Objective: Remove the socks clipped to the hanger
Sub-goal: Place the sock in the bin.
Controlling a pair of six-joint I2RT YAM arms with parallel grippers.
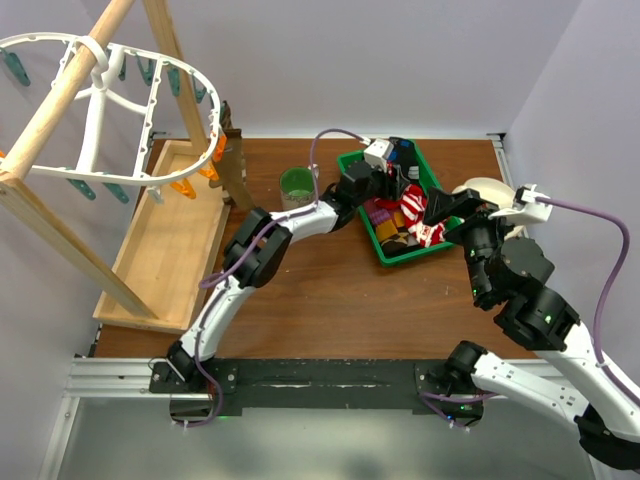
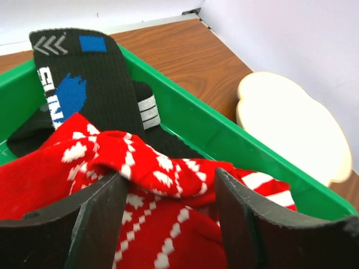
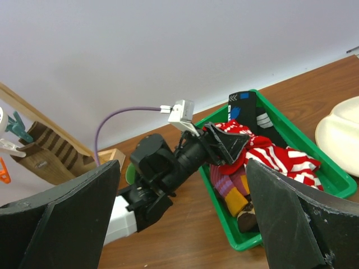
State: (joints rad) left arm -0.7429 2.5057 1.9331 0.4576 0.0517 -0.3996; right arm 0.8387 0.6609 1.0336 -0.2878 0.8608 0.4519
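Note:
The white oval hanger (image 1: 100,100) hangs from the wooden pole at the top left, with teal and orange clips. One brown striped sock (image 1: 233,160) still hangs at its right end, also in the right wrist view (image 3: 56,151). Other socks lie in the green bin (image 1: 395,255): a red-and-white sock (image 2: 157,224), a black sock (image 2: 84,73) and a purple-and-orange sock (image 3: 235,188). My left gripper (image 2: 171,176) is open inside the bin, its fingers either side of the red-and-white sock. My right gripper (image 3: 184,165) is open and empty, just right of the bin.
A wooden frame (image 1: 70,90) with a tray base (image 1: 170,240) stands at the left. A green cup (image 1: 297,187) sits left of the bin. A white plate (image 1: 485,187) lies right of the bin, close to my right gripper (image 1: 440,205).

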